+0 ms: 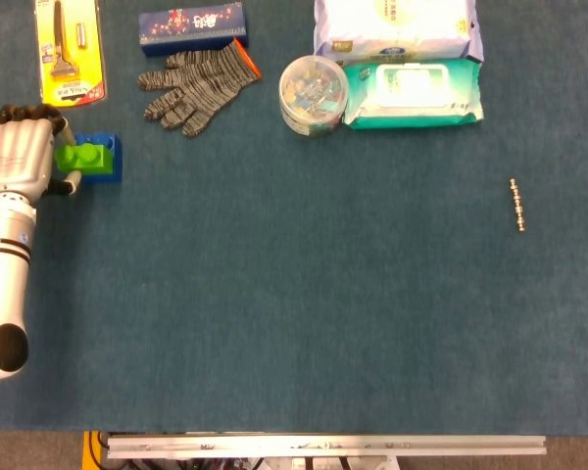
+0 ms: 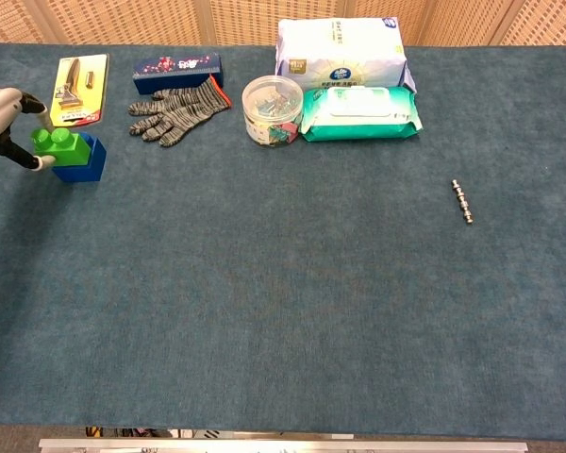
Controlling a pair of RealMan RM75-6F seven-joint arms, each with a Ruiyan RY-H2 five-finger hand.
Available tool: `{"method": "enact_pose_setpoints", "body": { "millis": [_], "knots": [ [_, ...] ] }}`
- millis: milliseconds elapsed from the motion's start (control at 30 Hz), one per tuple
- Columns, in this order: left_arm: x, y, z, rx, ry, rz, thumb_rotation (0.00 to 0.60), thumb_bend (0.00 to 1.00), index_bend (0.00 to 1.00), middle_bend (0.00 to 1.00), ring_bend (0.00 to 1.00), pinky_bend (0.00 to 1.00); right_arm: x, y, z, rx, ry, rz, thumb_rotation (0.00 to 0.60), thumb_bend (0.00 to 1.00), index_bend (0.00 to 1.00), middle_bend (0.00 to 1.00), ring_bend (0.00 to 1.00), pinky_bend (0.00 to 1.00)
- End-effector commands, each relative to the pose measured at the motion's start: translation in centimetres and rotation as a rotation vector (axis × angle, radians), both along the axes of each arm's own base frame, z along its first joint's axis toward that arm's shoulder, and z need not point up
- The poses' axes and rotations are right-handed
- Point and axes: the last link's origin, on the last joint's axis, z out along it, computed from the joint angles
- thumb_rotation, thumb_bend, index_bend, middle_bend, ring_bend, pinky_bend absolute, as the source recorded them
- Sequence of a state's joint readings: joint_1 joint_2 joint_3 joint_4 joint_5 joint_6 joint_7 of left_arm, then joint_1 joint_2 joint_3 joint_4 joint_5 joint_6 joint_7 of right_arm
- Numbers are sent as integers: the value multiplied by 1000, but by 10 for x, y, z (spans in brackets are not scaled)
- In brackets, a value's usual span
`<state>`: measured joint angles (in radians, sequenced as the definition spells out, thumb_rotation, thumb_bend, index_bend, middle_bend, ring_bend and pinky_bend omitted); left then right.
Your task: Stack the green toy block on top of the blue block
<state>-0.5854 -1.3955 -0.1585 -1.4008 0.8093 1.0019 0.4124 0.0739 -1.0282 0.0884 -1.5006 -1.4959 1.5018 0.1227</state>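
The green toy block (image 1: 83, 157) (image 2: 55, 145) sits at the far left of the table, against the left part of the blue block (image 1: 108, 160) (image 2: 83, 160) and overlapping its left edge. My left hand (image 1: 20, 157) (image 2: 2, 117) pinches the green block, with fingers (image 2: 33, 108) behind it and the thumb (image 2: 36, 161) in front. The green block does not rest squarely on the blue one but hangs off its left side. My right hand shows in neither view.
A yellow carded tool (image 1: 69, 49) lies just behind my left hand. Further back stand a dark blue box (image 1: 191, 27), a knit glove (image 1: 196, 80), a round plastic tub (image 1: 313, 93), a wipes pack (image 1: 412, 93) and a white bag (image 1: 392, 27). A small metal piece (image 1: 516, 205) lies at the right.
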Motion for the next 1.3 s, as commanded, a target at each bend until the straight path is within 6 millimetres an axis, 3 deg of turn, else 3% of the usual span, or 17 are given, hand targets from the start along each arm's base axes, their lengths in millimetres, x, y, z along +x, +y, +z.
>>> {"method": "enact_pose_setpoints", "body": {
  "millis": [33,500,667,800,1000,1300],
  "knots": [
    [2,1,-1,-2,2,-3,600,287,534,224,180,109,0,0,0,-1,0,-1,600,212,503,515,425,470],
    [-1,1,-6,-5,-2,13,600,287,512,223,179,109,-3,1,1,-1,-2,-6,600,212,503,515,425,470],
    [2,-2,0,-4,-21,5,600,286,289,191,175,109,-3,1,1,-1,-3,-4,600,213,503,515,425,470],
    [3,-3,2,-8,-34,5,600,286,245,180,174,109,-3,1,1,-1,-3,-4,600,213,503,515,425,470],
    [4,-5,3,-12,-39,5,600,286,263,182,174,109,-4,2,2,-2,-4,-5,600,213,503,515,425,470],
    [5,-4,-1,-10,-37,6,600,287,447,204,174,109,-5,2,3,-5,-6,-9,600,213,503,515,425,470]
  ]
}}
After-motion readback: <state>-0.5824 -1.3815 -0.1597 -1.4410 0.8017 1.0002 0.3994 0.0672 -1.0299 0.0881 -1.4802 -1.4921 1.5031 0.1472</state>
